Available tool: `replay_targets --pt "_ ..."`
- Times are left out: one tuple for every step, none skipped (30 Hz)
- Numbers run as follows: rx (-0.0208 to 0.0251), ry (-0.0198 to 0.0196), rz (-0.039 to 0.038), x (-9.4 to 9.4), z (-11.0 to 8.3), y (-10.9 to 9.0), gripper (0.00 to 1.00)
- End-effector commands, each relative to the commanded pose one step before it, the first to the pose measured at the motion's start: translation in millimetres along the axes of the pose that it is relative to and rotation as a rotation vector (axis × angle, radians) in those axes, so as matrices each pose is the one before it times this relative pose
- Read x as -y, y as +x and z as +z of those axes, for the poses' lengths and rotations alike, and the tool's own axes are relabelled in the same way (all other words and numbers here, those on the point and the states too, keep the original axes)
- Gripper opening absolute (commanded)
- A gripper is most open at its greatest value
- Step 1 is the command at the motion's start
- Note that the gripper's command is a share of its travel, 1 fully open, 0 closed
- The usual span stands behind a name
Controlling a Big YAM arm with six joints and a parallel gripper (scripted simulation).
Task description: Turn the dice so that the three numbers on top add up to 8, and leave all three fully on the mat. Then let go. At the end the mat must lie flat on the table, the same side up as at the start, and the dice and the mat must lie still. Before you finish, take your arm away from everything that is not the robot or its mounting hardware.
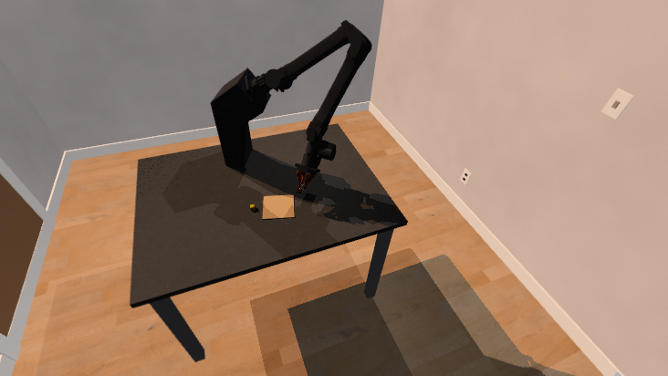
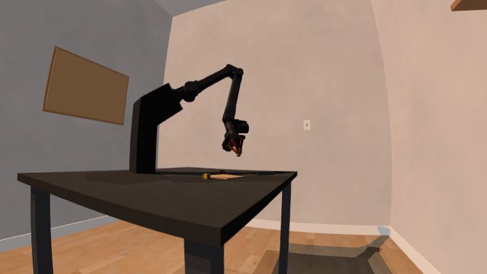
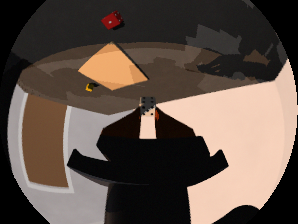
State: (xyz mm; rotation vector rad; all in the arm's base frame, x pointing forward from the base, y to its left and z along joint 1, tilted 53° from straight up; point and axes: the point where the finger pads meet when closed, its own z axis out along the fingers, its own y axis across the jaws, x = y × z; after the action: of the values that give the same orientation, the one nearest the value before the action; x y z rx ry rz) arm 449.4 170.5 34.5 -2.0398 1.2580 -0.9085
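Observation:
My gripper [image 2: 238, 153] hangs well above the table, tilted, and is shut on a small grey die [image 3: 148, 103] pinched at the fingertips. It also shows in the top view [image 1: 301, 185], above the mat's far right corner. The tan mat [image 1: 278, 206] lies flat on the dark table with no dice on it. A yellow die [image 1: 253, 207] sits on the table just off the mat's left edge. A red die [image 3: 112, 20] sits on the table beyond the mat, and it also shows in the exterior view [image 2: 221, 171]. I cannot read any top numbers.
The arm's black base column [image 1: 232, 126] stands at the back of the table. The table's right edge [image 1: 373, 177] lies a short way from the mat.

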Motion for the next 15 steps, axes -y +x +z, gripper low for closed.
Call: replay_targets --pt "-0.05905 0.02391 0.03911 6.23 -2.18 -21.77 0.15" --pt "-0.03829 0.00132 0.00015 0.01 -0.68 0.45 0.15" --pt "-0.03048 0.00169 0.00022 0.07 -0.77 0.38 0.15" --pt "-0.02257 0.00162 0.00024 0.08 -0.7 0.3 0.15" --pt "-0.01504 0.00125 0.00019 0.07 -0.53 0.21 0.15" --pt "-0.00839 -0.00357 -0.00234 -1.07 -0.32 0.11 0.15" --pt "-0.00332 -0.00439 -0.00268 -2.24 -1.55 0.83 0.15" --pt "-0.02152 0.00427 0.02168 4.05 1.55 13.62 0.15" --pt "0.0 0.0 0.0 0.0 0.0 0.0 0.15" --pt "0.0 0.0 0.0 0.0 0.0 0.0 0.15" --pt "0.00452 0.00245 0.00041 1.07 -0.61 -0.99 0.15" --pt "0.00267 -0.00278 -0.0038 -1.21 0.49 -2.09 0.15" --pt "0.00085 -0.00311 -0.00268 -0.6 1.2 -1.55 0.15" --pt "0.00144 -0.00821 -0.00627 -2.86 1.69 -2.48 0.15" --pt "0.00215 -0.00749 -0.00678 -2.54 0.55 -2.63 0.15"
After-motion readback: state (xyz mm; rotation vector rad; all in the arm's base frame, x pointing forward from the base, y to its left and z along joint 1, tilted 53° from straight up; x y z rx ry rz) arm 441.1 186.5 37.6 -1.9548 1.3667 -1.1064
